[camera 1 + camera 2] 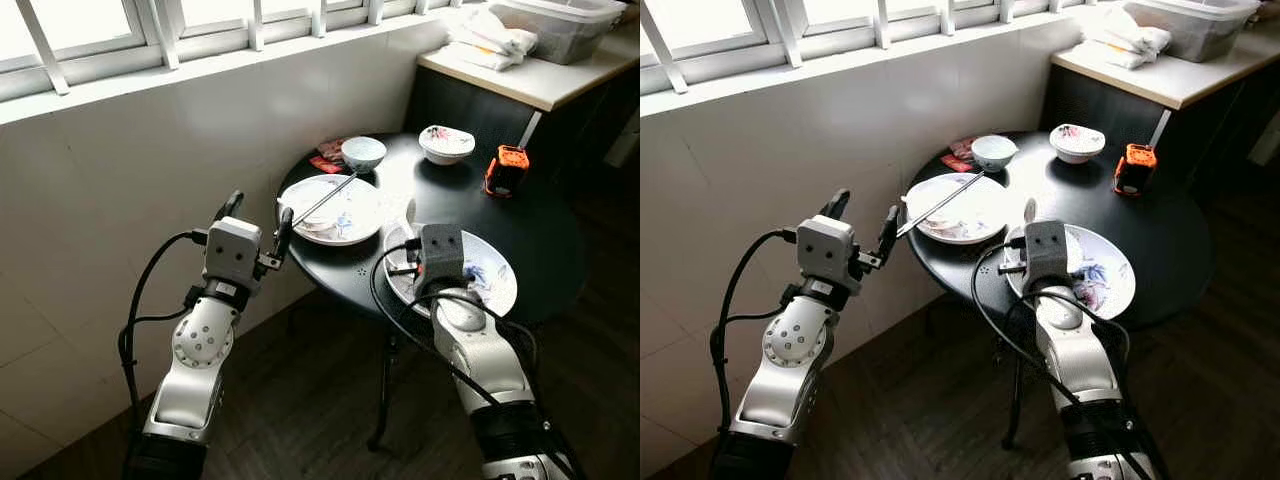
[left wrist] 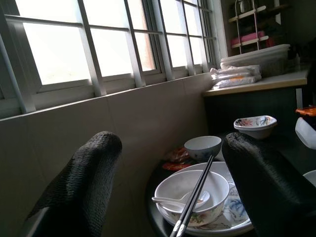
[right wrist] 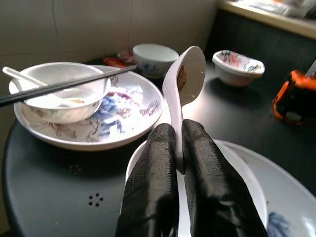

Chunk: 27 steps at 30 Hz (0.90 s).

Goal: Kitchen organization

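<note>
Right gripper (image 3: 178, 148) pinches a white spoon (image 3: 185, 84) by the handle, centre frame over the near plate (image 1: 497, 290). Left gripper (image 1: 258, 222) open, centre-left. Thin grip: spoon may twist, drop, or clip the chopsticks (image 3: 64, 85).

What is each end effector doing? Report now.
Left end effector: open, empty, short of the table's edge.
Right end effector: shut on the white spoon, above the near plate.
</note>
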Tool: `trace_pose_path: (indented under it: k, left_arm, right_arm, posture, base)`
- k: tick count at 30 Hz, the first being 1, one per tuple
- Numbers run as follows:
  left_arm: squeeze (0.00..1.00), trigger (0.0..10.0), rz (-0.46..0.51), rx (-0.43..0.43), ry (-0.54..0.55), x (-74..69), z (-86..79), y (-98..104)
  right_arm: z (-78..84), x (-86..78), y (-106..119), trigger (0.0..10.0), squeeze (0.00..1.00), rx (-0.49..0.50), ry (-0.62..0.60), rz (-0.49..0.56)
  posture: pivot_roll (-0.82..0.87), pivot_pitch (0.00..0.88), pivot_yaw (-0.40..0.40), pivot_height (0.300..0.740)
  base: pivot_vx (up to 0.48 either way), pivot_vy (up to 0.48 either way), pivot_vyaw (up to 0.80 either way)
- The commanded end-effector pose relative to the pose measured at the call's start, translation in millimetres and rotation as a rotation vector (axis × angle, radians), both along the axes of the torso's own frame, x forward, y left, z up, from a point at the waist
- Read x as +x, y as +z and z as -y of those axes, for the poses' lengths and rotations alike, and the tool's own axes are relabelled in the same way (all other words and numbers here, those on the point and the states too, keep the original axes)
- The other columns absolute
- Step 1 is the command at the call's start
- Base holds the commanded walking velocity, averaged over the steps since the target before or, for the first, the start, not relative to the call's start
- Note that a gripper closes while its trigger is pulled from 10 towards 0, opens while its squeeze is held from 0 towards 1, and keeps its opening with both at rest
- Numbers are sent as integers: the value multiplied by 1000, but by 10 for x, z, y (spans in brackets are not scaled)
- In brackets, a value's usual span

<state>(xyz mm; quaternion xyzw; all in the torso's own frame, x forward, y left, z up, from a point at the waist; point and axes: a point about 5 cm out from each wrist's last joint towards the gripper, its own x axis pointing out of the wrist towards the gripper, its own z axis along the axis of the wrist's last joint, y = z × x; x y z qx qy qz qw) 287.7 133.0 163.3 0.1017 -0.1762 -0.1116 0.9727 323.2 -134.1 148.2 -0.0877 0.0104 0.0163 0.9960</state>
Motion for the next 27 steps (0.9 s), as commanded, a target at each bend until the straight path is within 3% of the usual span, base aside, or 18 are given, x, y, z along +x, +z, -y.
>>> trace_pose_path:
  k: [1,3,13,27]
  left_arm:
    - [0,10000,-20,5,1,7,11,-34]
    - [0,10000,-20,4,1,7,12,-32]
    - [0,10000,-12,1,7,22,-1,-11]
    - [0,10000,4,-1,19,31,-17,16]
  right_arm:
    - [-40,-18,192,0,0,-52,4,121]
    - [-58,-31,223,0,0,-69,12,152]
    - [-252,-141,298,0,0,-195,121,268]
    - [-488,-255,303,0,0,-235,307,336]
  posture:
    - [-53,0,-73,740]
    - [-53,0,-73,740]
    - [-52,0,-72,740]
    - [-42,0,-72,740]
  base:
    - [0,0,0]
    - [0,0,0]
    - [0,0,800]
    - [0,0,800]
